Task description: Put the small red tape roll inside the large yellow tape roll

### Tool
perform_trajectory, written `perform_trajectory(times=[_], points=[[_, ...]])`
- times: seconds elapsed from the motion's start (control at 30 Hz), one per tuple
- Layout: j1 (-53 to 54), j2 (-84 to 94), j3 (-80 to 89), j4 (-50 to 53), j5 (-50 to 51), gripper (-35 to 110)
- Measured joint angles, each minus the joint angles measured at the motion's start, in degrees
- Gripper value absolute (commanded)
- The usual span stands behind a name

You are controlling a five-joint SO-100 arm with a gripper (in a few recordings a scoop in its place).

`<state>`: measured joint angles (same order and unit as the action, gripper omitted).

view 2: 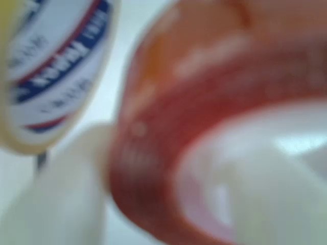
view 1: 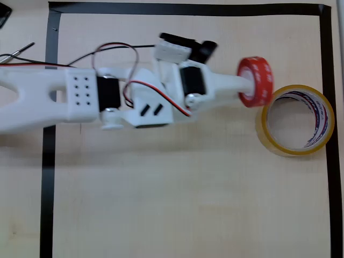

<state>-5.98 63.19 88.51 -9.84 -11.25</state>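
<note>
Red tape roll (view 1: pixel 256 81) gripped and carried, held above the yellow roll's rim, not inside yet.

Small red tape roll is held on edge by the gripper (view 1: pixel 248 86), jaws clamped on its wall: in the wrist view one finger (view 2: pixel 61 194) sits outside the red ring (view 2: pixel 168 153) and another looks to be inside the white core. Overhead, it overlaps the upper-left rim of the large yellow tape roll (view 1: pixel 269 137), which lies flat on the table (view 1: pixel 161 204) with its hole open. Pick and most of the transfer look done. Left, by my read: shift further over the yellow roll's hole, lower, release. Height above the yellow roll can't be judged.
</note>
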Motion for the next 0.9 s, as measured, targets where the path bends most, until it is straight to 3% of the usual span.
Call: perform_trajectory(times=[0.37, 0.47, 0.9], points=[[2.64, -14.33, -16.52, -0.18, 0.0, 0], [2.72, -15.29, -17.05, -0.18, 0.0, 12], [3.78, -15.73, -17.31, 5.01, 5.19, 11]])
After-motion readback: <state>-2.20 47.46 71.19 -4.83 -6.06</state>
